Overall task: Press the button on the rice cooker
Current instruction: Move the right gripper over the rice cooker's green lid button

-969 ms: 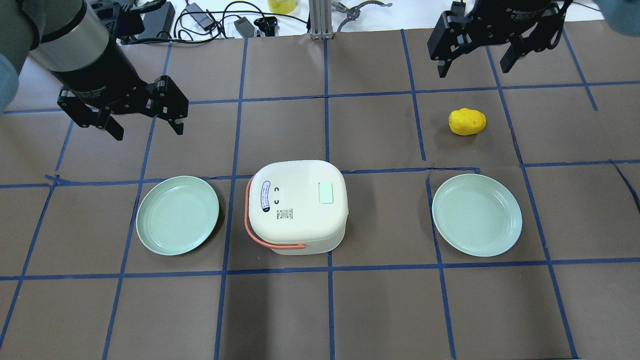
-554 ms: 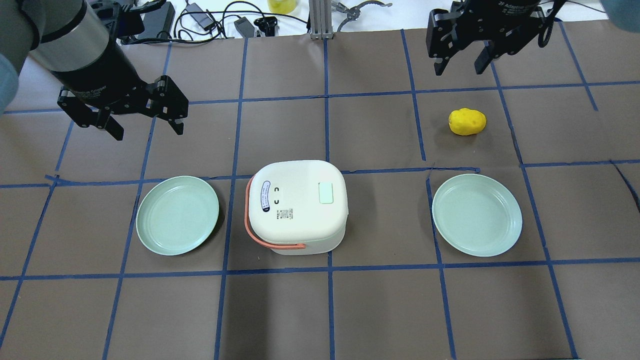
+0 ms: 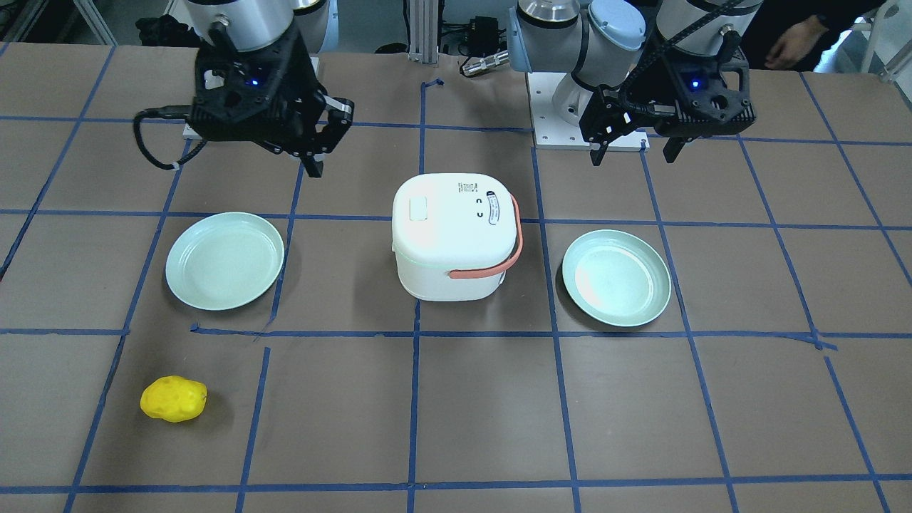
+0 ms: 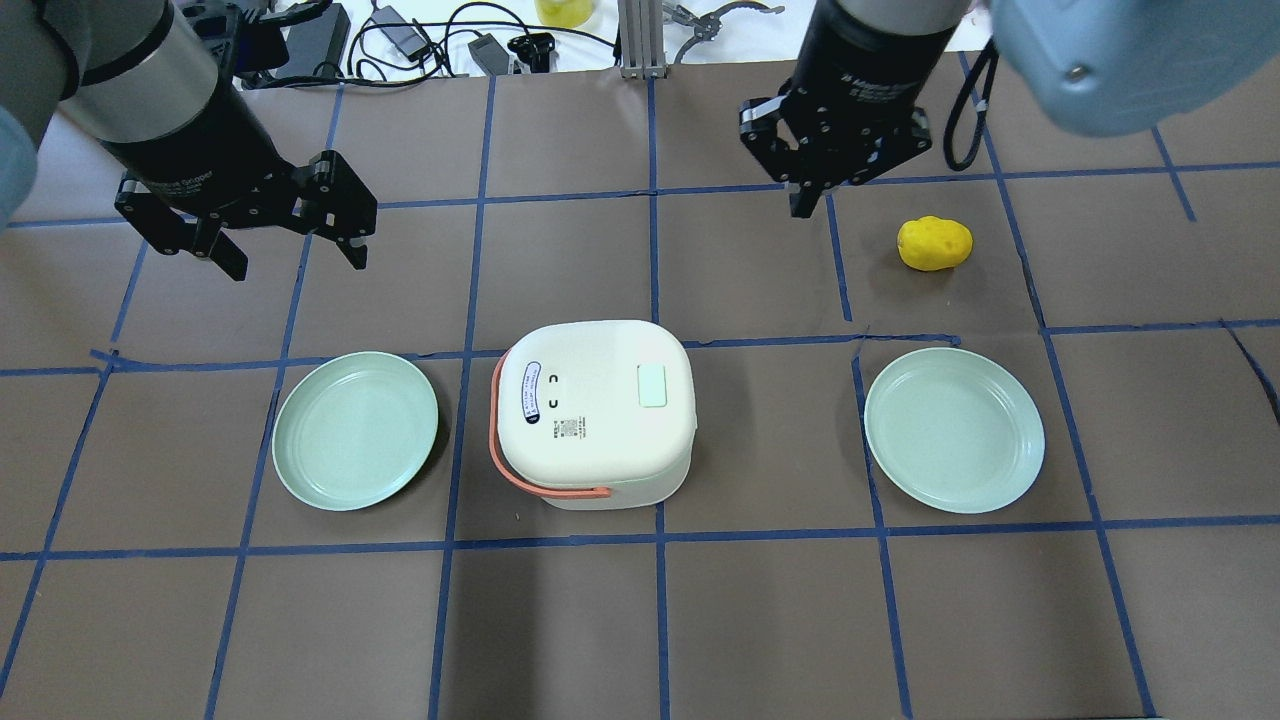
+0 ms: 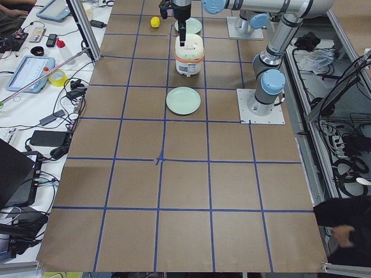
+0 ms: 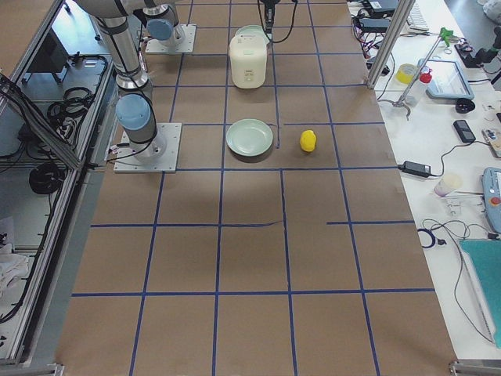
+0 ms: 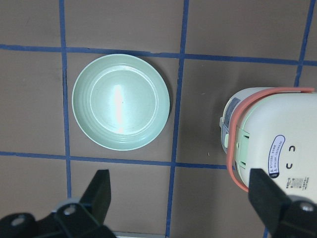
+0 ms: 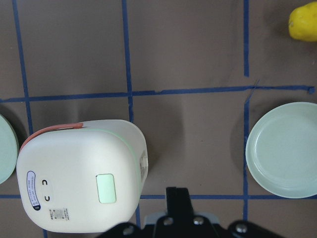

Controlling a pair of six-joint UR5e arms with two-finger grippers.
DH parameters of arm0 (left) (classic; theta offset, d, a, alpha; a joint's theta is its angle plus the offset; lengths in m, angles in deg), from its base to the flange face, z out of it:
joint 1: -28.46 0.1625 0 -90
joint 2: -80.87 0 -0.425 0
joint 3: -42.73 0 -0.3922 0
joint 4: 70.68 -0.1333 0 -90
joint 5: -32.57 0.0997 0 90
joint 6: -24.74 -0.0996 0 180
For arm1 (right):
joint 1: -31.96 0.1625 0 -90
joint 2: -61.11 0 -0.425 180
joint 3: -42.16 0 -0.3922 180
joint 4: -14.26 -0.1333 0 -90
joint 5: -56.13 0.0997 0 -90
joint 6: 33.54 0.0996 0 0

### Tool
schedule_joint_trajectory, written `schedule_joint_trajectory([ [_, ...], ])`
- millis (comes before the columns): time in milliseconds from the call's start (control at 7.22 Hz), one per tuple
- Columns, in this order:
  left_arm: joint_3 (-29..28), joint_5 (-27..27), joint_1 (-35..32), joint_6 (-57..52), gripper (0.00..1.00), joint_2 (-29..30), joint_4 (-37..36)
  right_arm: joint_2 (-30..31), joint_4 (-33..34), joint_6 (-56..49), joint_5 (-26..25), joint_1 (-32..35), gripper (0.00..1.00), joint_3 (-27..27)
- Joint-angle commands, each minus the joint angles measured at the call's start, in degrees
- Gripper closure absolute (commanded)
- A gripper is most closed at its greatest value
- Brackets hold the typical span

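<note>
We see right tool [image 4: 803, 205] closed, upper centre; left tool [image 4: 297, 262] spread. Rice cooker [image 4: 590, 440] rigid, probably light: we'd press green button [image 4: 652, 385] gently.

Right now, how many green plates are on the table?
2. The left plate lies on the robot's left of the rice cooker. The right plate lies on its other side, near the yellow toy. Both are empty, and no third seems hidden.

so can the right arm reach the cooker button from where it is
Probably yes. The right gripper, shut, hovers beyond the cooker; the button lies uncovered on the lid's right side, and nothing stands between them.
</note>
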Motion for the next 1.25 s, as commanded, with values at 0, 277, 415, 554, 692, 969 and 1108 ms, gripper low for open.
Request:
schedule_joint_trajectory([
  [0, 0.03, 0.00, 0.00, 0.02, 0.00, 0.00, 0.00, -3.20, 1.50, 12.24, 0.43, 7.22, 1.00, 1.08],
  [277, 0.03, 0.00, 0.00, 0.02, 0.00, 0.00, 0.00, -4.88, 13.14, 23.01, -0.01, 11.02, 1.00, 8.07],
  [415, 0.03, 0.00, 0.00, 0.02, 0.00, 0.00, 0.00, -4.79, 15.37, 22.78, -0.27, 11.91, 1.00, 10.38],
  [554, 0.03, 0.00, 0.00, 0.02, 0.00, 0.00, 0.00, -4.97, 15.22, 22.34, -0.36, 12.18, 1.00, 11.62],
  [692, 0.03, 0.00, 0.00, 0.02, 0.00, 0.00, 0.00, -5.06, 14.78, 22.08, -0.53, 12.53, 1.00, 12.07],
  [969, 0.03, 0.00, 0.00, -0.07, 0.00, 0.00, 0.00, -5.23, 14.60, 21.11, -0.62, 12.62, 1.00, 12.16],
  [1108, 0.03, 0.00, 0.00, 0.02, 0.00, 0.00, 0.00, -5.32, 14.60, 20.93, -0.80, 12.62, 1.00, 12.16],
])
